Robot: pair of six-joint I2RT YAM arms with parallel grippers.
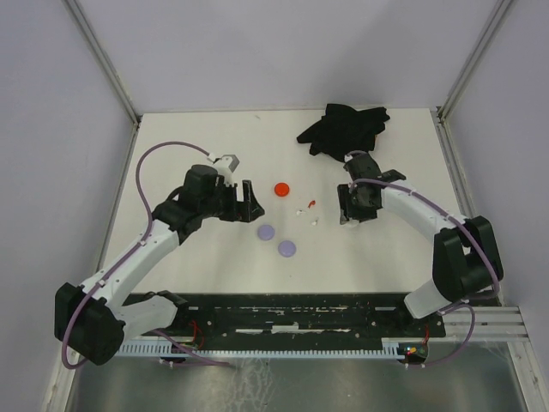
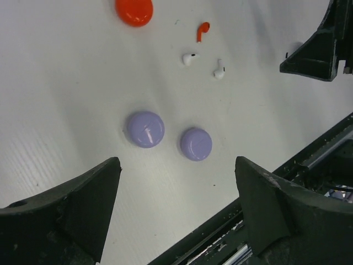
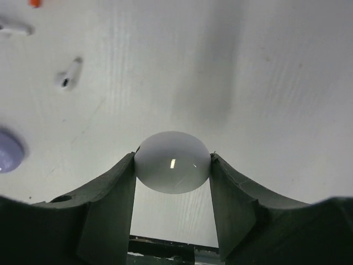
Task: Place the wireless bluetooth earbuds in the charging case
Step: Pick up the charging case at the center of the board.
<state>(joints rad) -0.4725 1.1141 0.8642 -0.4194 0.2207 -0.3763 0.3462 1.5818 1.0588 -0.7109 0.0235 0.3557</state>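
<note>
Right tool (image 3: 172,160) pinching white case (image 3: 172,168), left tool (image 2: 176,163) spread, earbuds (image 2: 189,58) lying between them

A white matte surface (image 1: 197,146) fills the middle of the enclosure, closed in by plain pale walls with a faint lavender cast: a back wall (image 1: 283,51), a left wall (image 1: 51,137) and a right wall (image 1: 515,120). Slim aluminium posts (image 1: 103,56) run up the two far corners. Along the near edge lies a black slotted rail (image 1: 292,316), with a grey metal panel (image 1: 283,386) below it. The light is soft and even — shadows fall faint and blurred.
</note>
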